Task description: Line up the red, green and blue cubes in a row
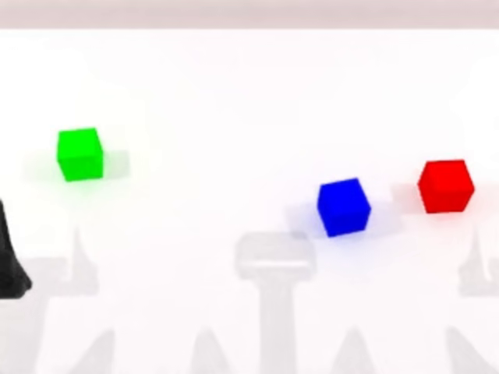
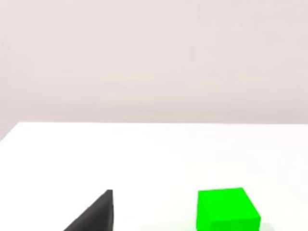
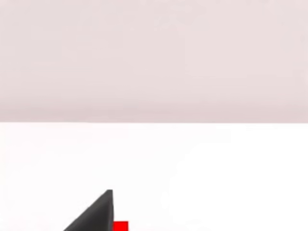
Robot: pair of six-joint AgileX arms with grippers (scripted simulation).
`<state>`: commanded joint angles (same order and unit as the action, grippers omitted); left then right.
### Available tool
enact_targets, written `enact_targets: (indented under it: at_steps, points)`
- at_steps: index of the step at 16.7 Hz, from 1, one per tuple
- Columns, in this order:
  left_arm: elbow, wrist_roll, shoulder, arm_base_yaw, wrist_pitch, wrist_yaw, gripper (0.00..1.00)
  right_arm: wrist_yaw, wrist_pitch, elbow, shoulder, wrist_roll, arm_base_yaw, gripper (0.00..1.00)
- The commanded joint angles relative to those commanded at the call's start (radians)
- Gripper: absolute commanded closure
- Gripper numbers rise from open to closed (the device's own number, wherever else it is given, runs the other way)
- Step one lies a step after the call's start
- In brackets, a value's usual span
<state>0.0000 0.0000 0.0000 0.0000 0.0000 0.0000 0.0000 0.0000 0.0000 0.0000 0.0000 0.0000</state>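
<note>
The green cube (image 1: 79,154) sits on the white table at the left, alone. Right of the middle rests the blue cube (image 1: 343,206), and the red cube (image 1: 445,186) lies a short way to its right and slightly farther back. The cubes do not touch. A dark part of my left arm (image 1: 11,257) shows at the left edge, nearer than the green cube. In the left wrist view the green cube (image 2: 226,209) lies beside a dark piece of my left gripper (image 2: 98,214), apart from it. A corner of the red cube (image 3: 121,225) peeks out behind a dark piece of my right gripper (image 3: 96,214).
The table's far edge (image 1: 249,29) runs along the back, with a pale wall behind it. Faint grey shadows of the arms (image 1: 274,265) fall on the near part of the tabletop.
</note>
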Motion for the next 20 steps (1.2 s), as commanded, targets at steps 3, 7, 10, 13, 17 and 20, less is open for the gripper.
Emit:
enact_targets:
  at_steps: [3,7,10,13,17,20]
  points:
    - [0.000,0.000,0.000,0.000,0.000,0.000,0.00,0.000,-0.007,0.010,0.010,0.001,0.002,0.00]
    - [0.000,0.000,0.000,0.000,0.000,0.000,0.00,-0.001,-0.109,0.154,0.156,0.015,0.018,0.00]
    - [0.000,0.000,0.000,0.000,0.000,0.000,0.00,0.000,-0.244,0.356,0.377,0.031,0.038,0.00]
    - [0.000,0.000,0.000,0.000,0.000,0.000,0.00,0.002,-0.412,0.603,0.680,0.049,0.062,0.00]
    - [0.000,0.000,0.000,0.000,0.000,0.000,0.00,0.005,-0.657,0.948,1.146,0.072,0.099,0.00]
    - [0.000,0.000,0.000,0.000,0.000,0.000,0.00,0.007,-0.835,1.192,1.474,0.090,0.126,0.00]
